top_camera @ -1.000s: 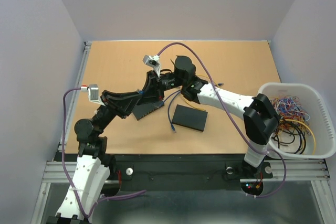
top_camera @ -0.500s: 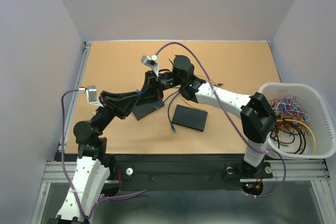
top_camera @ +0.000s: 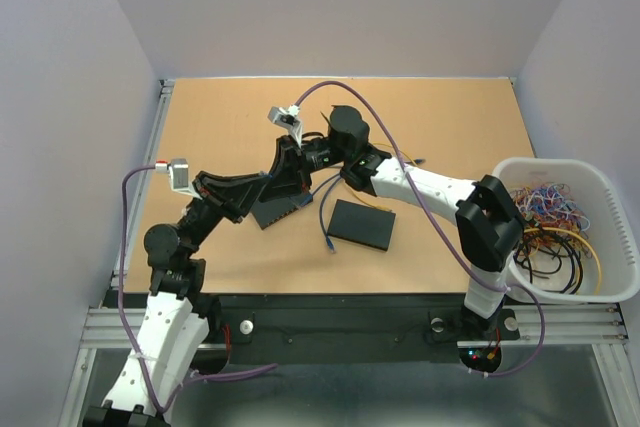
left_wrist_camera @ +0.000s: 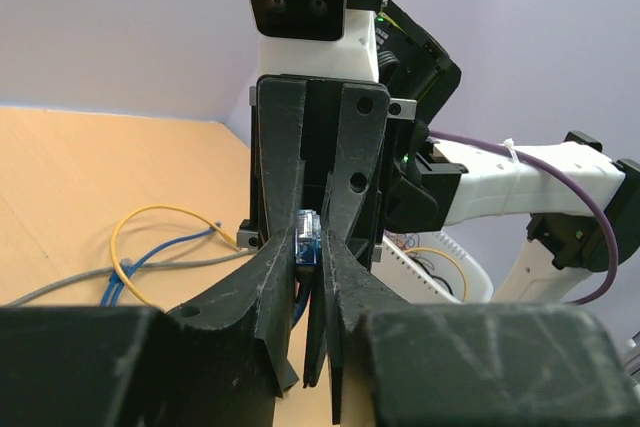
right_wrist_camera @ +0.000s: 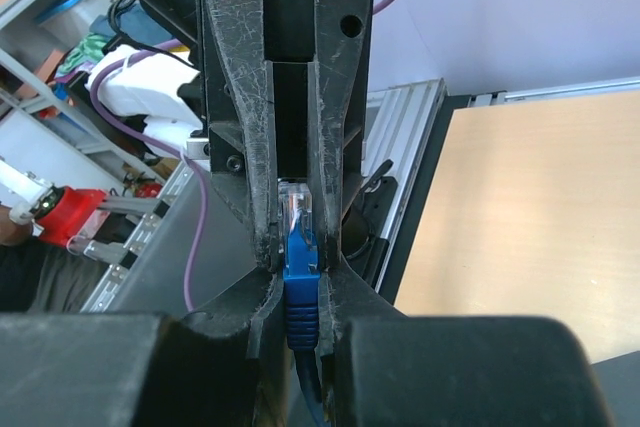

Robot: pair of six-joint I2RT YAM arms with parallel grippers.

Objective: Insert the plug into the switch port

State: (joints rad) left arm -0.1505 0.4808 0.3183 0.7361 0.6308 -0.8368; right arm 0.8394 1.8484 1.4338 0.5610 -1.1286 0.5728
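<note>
Above the tan bench (top_camera: 200, 127), pinching the blue plug (right_wrist_camera: 298, 237) end-to-end in left end effector (left_wrist_camera: 310, 262) and right end effector (right_wrist_camera: 300, 282), both narrow, switch (top_camera: 272, 211) lying below, nearer the left.

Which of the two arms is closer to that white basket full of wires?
The right arm. Its elbow sits right beside the white basket. The left arm stretches over the table's opposite side, well away.

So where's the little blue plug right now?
The blue plug is mid-table in the top view, pinched where the left gripper and right gripper meet, just beyond two black boxes.
</note>
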